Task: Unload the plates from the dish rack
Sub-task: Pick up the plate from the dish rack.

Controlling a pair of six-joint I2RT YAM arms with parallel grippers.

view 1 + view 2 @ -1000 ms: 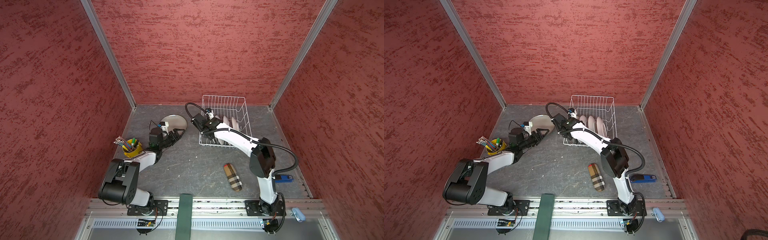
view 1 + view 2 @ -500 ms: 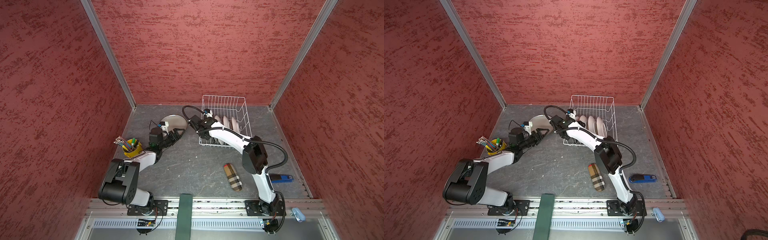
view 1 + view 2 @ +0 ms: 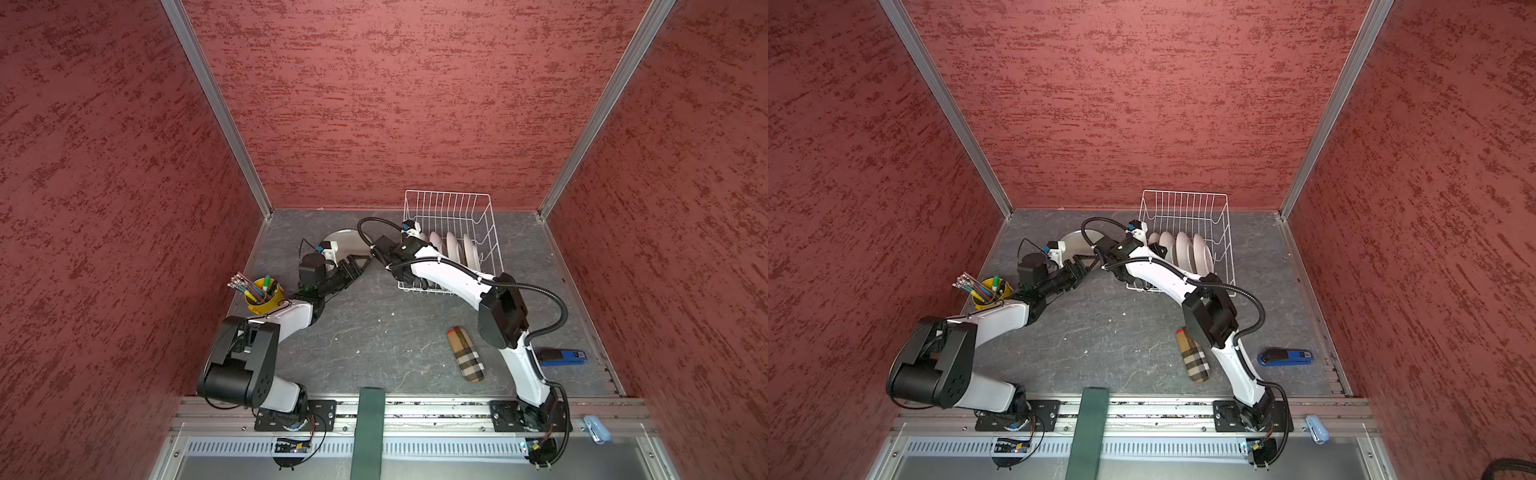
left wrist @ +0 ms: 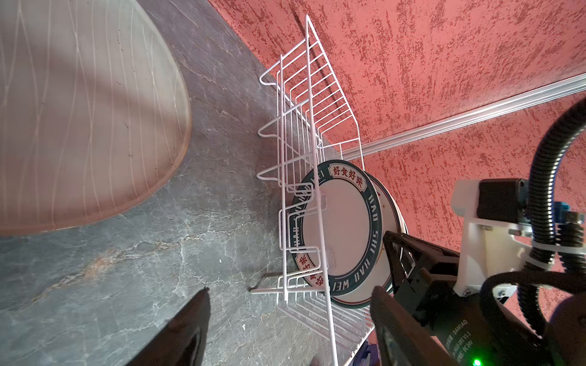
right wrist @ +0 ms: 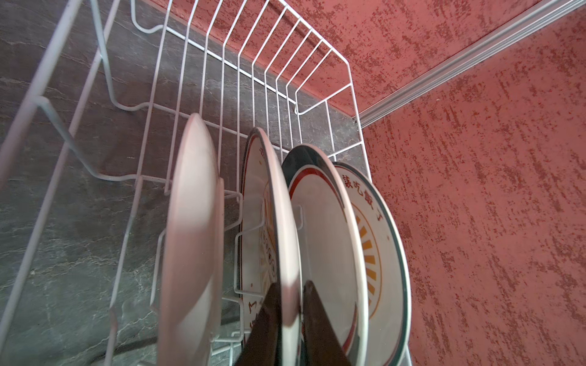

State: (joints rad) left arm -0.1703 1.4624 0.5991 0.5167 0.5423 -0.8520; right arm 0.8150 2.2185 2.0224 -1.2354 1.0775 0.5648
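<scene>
Four plates (image 5: 317, 228) upright in dish rack (image 3: 453, 212); we see right gripper (image 5: 291, 285) clamped on rim of second plate (image 5: 285, 221); left gripper (image 4: 290, 291) spread open.

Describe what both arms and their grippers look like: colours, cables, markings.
Both arms have white link shells with black joint housings: left arm, right arm. A black corrugated cable runs along the right arm. The left gripper and right gripper have dark, tapering fingers. The right wrist carries a white camera bracket, a black motor lettered DAMIAO and a green light.
</scene>
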